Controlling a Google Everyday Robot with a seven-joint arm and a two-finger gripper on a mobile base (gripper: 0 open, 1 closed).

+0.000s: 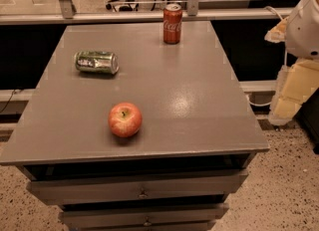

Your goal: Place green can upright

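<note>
The green can lies on its side on the grey table top, at the back left, with its silver top pointing right. My gripper hangs with the white arm at the right edge of the view. It is beyond the table's right side, far from the can and holding nothing that I can see.
A red Coca-Cola can stands upright at the table's back edge. A red apple sits near the front, left of centre. Drawers are below the front edge. A railing runs behind the table.
</note>
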